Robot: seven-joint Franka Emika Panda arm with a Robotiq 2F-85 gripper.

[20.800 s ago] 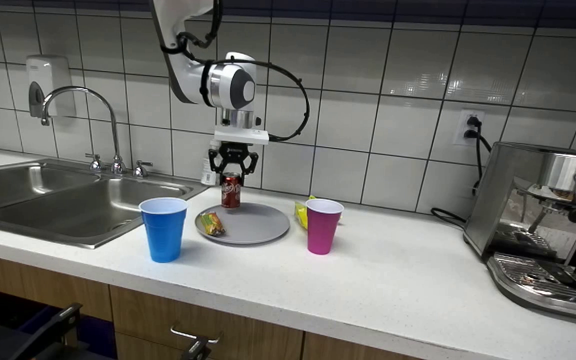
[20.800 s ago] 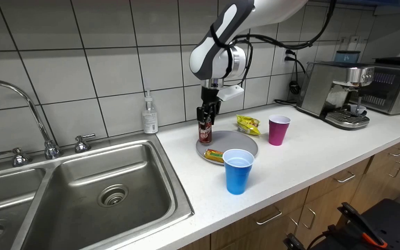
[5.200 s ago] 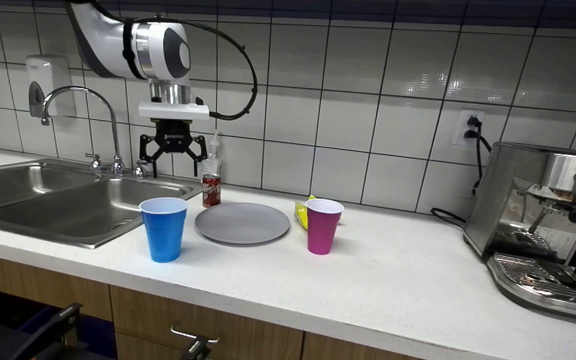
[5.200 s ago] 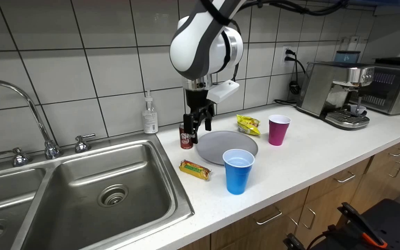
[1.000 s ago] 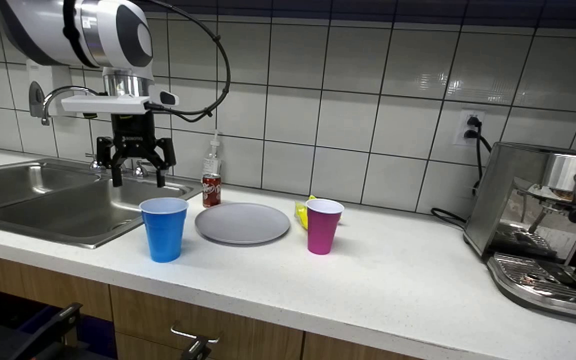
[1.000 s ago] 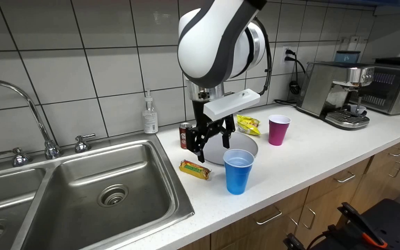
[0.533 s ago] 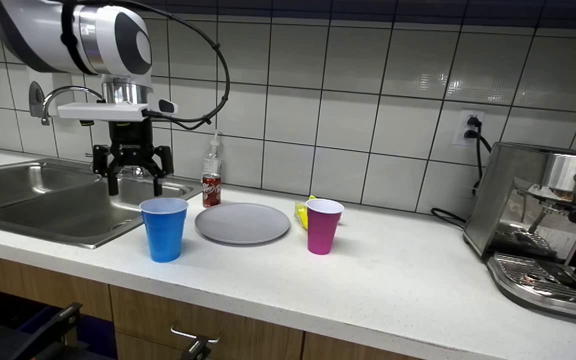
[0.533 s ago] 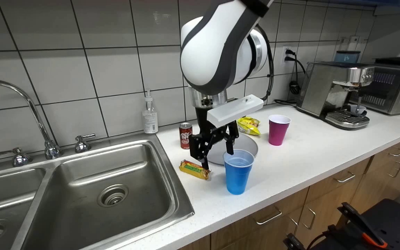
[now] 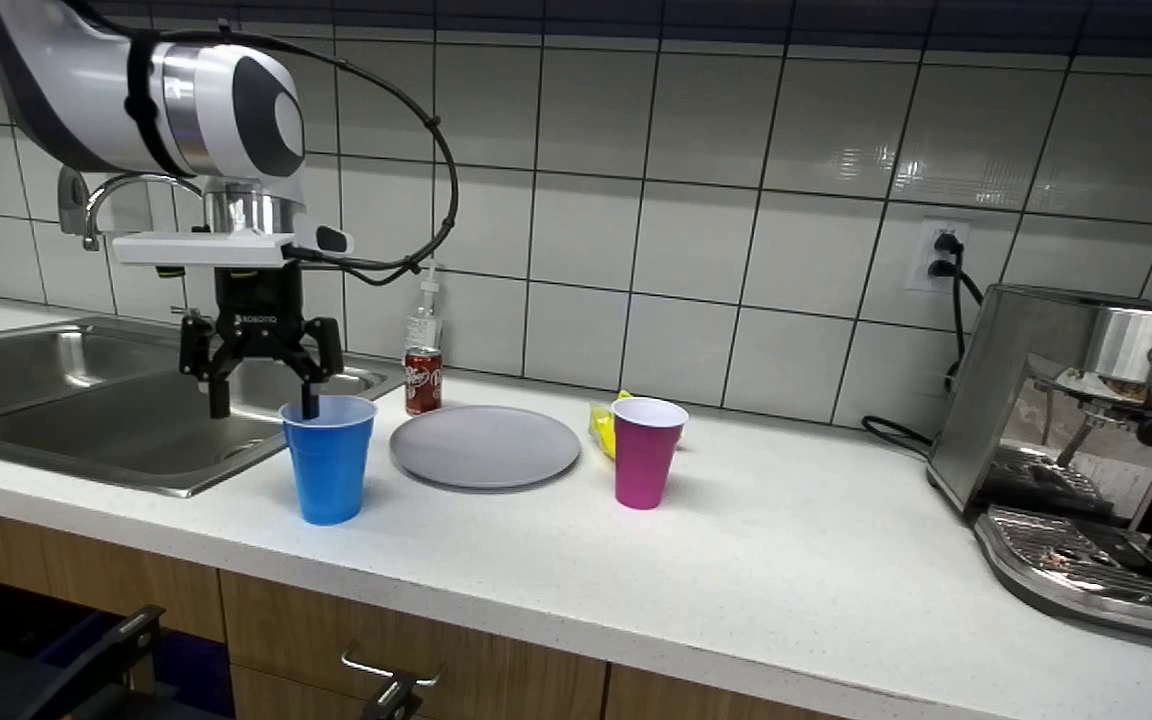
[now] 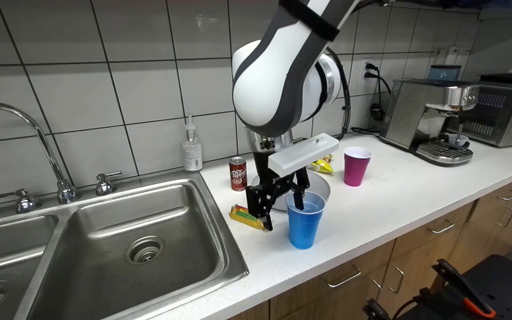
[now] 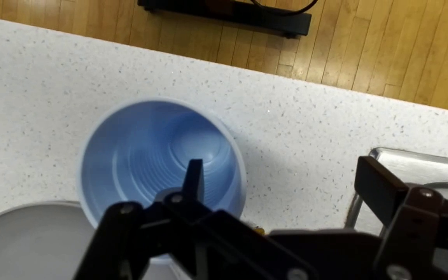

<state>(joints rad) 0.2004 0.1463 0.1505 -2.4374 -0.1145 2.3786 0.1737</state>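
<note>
My gripper (image 9: 265, 402) is open and empty, pointing down at the blue cup (image 9: 328, 470). In the wrist view one finger (image 11: 195, 179) overlaps the cup's mouth; the other finger (image 11: 377, 186) is outside the cup, towards the sink. How deep the first finger reaches is unclear. The cup stands upright, and its inside looks empty in the wrist view (image 11: 146, 155). A yellow wrapped bar (image 10: 245, 216) lies on the counter beside the outer finger, partly covered by it. A red soda can (image 10: 238, 174) stands upright behind. A grey plate (image 9: 486, 450) lies beside the cup, bare.
A magenta cup (image 9: 644, 455) and a yellow snack bag (image 10: 321, 166) are past the plate. A steel sink (image 10: 105, 266) with a faucet (image 10: 29, 122) borders the counter. A soap bottle (image 10: 192, 149) stands by the wall. A coffee machine (image 9: 1036, 400) is at the far end.
Over the last second my gripper came down, one finger reaching the blue cup's mouth. Since the oldest frames, the can and bar have moved off the plate onto the counter near the sink.
</note>
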